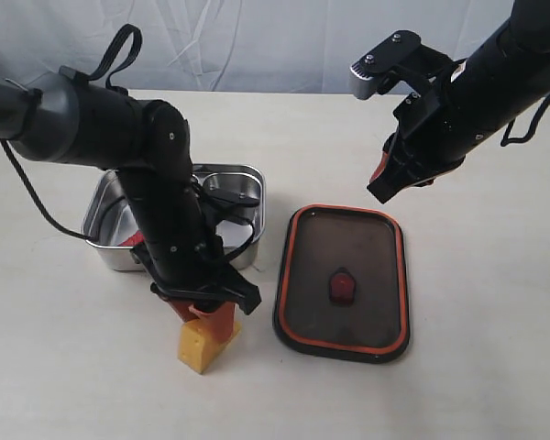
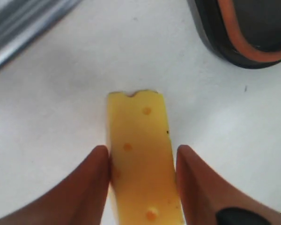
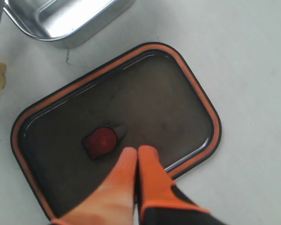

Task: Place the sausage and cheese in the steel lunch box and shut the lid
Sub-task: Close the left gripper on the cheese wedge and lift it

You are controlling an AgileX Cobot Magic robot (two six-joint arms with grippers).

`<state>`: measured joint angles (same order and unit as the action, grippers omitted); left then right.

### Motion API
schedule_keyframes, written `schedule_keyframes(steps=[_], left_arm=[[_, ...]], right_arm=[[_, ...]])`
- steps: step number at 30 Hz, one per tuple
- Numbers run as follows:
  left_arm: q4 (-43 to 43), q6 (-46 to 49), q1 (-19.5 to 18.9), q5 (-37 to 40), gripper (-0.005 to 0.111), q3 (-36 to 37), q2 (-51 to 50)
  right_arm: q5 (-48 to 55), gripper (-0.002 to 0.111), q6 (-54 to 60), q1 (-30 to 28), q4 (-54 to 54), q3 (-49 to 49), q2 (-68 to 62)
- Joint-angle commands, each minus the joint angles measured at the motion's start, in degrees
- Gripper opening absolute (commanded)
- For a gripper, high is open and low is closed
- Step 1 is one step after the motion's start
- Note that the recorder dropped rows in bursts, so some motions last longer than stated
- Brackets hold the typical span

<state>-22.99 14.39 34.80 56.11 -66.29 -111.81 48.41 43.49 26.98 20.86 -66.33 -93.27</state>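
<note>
The yellow cheese point(image 1: 200, 348) wedge stands on the table in front of the steel lunch box point(image 1: 247, 174). My left gripper point(image 1: 206, 316) is closed on it. In the left wrist view the cheese point(image 2: 140, 140) sits between the fingers of the left gripper point(image 2: 142, 149): both touch it. A dark-red bit, the sausage point(image 1: 132, 239), shows inside the box, mostly hidden behind the left arm. The dark lid point(image 1: 348, 247) lies flat to the right of the box. My right gripper point(image 1: 379, 181) hangs shut above the lid point(image 3: 131, 103).
The lid's orange seal ring point(image 1: 289, 275) faces up, with a red valve tab point(image 3: 102, 140) in its middle. The box point(image 3: 61, 18) stands open beside the lid. The left arm's cable point(image 1: 37, 211) loops over the table left of the box.
</note>
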Motion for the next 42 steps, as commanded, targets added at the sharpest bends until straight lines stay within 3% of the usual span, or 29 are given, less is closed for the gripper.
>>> schedule_keyframes(steps=[1, 6, 12, 42], left_arm=[[-2.1, 1.2, 0.2, 0.9, 0.044, 0.1, -3.1], [-2.1, 1.1, 0.2, 1.3, 0.042, 0.1, -4.2], [-1.3, 1.2, 0.2, 1.3, 0.001, 0.1, -4.2], [1.3, 1.1, 0.2, 1.8, 0.0, 0.0, 1.8]], right_arm=[[0.0, 0.0, -0.2, -0.3, -0.2, -0.3, 0.5], [0.0, 0.0, -0.2, -0.3, -0.2, -0.3, 0.5], [0.0, 0.0, -0.2, -0.3, -0.2, -0.3, 0.5], [0.0, 0.0, -0.2, -0.3, -0.2, -0.3, 0.5]])
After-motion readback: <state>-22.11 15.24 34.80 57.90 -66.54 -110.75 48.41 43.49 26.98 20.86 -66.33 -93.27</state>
